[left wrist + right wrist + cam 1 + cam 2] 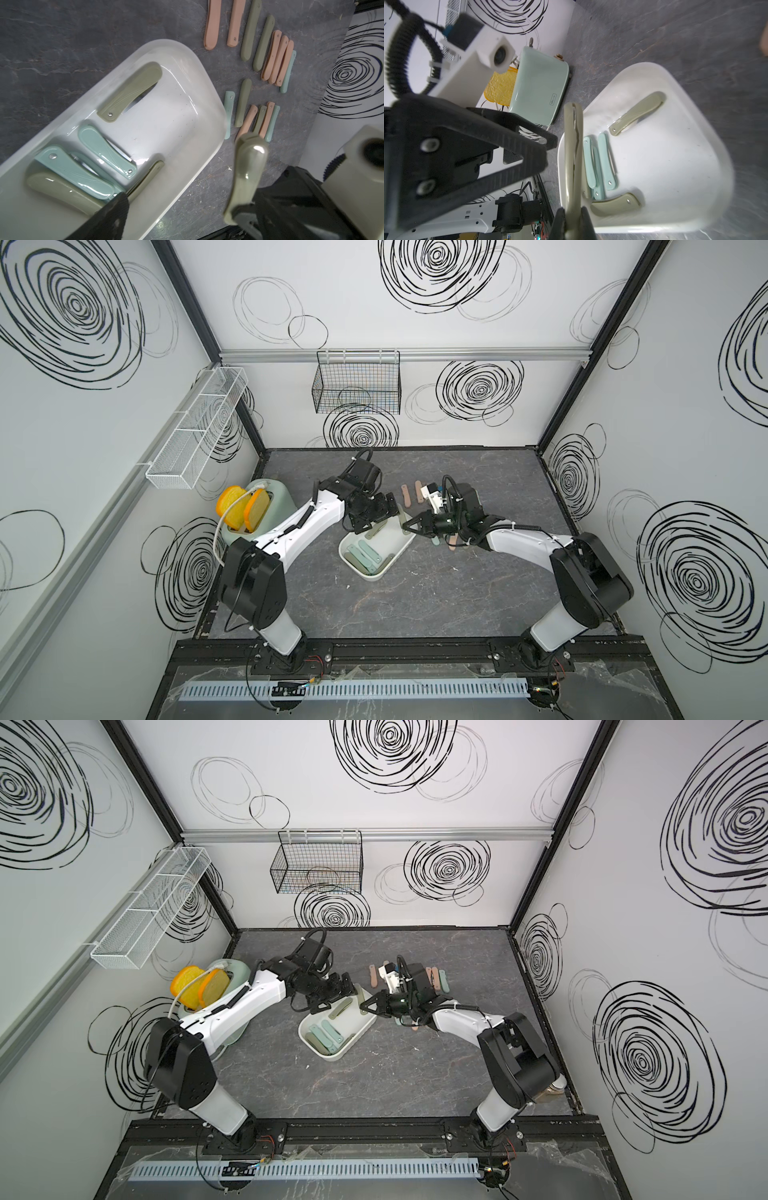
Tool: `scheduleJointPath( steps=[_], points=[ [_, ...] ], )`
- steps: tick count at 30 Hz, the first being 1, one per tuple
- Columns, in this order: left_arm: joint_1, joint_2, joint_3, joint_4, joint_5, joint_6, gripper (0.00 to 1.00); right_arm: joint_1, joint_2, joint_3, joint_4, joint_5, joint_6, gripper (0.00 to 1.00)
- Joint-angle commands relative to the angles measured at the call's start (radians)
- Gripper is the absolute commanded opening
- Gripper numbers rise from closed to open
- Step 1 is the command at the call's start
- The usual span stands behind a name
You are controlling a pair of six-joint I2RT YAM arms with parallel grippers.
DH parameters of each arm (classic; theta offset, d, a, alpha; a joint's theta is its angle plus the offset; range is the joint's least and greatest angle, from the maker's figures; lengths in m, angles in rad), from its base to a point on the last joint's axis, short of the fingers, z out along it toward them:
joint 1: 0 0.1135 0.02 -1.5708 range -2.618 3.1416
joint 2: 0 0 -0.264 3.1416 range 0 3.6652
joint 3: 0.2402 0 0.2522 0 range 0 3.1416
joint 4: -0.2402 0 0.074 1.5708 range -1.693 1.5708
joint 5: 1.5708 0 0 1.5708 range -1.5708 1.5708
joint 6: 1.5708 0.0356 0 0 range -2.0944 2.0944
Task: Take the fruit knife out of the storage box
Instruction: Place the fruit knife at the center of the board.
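Glossy white plastic storage box (187, 62)

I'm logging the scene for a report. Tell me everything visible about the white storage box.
The box is a shallow white tub, glossy like plastic, with rounded corners and a rolled rim. It stands upright and askew on the dark table, near its middle. Folded olive knives and teal knives lie inside, mostly bunched at one end; much of its floor is bare. Only table and knives visibly touch it.

Right pincer (572, 216) clamped on olive fruit knife (572, 149), held up near storage box (675, 166) rim. Inside: teal knives (607, 162), olive knives (635, 113). Left pincer (549, 152) spread wide. Mint toaster (539, 87) on grey desk (654, 31).
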Motion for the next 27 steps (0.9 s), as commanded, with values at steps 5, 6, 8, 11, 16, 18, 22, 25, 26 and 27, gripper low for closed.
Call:
scheduleJointPath(
  steps=[5,6,8,11,16,18,22,25,26,27],
  points=[
    [0.058,-0.15,-0.205,0.179,0.034,0.029,0.98,-0.13,-0.062,-0.066,-0.138,0.039,-0.114,0.0],
    [0.058,-0.157,-0.215,0.182,0.036,0.034,0.98,-0.141,-0.055,-0.075,-0.136,0.037,-0.121,0.0],
    [0.059,-0.169,-0.236,0.185,0.035,0.035,0.98,-0.15,-0.028,-0.081,-0.14,0.031,-0.142,0.0],
    [0.059,-0.176,-0.246,0.186,0.035,0.039,0.98,-0.152,0.022,-0.069,-0.143,0.026,-0.162,0.0],
    [0.064,-0.165,-0.229,0.174,0.038,0.047,0.98,-0.152,0.081,-0.049,-0.132,0.042,-0.164,0.01],
    [0.066,-0.162,-0.226,0.177,0.041,0.047,0.98,-0.152,0.107,-0.036,-0.133,0.045,-0.163,0.02],
    [0.066,-0.15,-0.22,0.187,0.054,0.041,0.98,-0.152,0.158,-0.01,-0.132,0.043,-0.158,0.05],
    [0.066,-0.142,-0.216,0.191,0.061,0.039,0.98,-0.152,0.201,0.021,-0.155,0.038,-0.16,0.09],
    [0.067,-0.139,-0.214,0.192,0.062,0.039,0.98,-0.152,0.217,0.032,-0.168,0.039,-0.163,0.11],
    [0.067,-0.136,-0.212,0.191,0.061,0.039,0.98,-0.153,0.227,0.042,-0.18,0.039,-0.164,0.11]
  ],
)
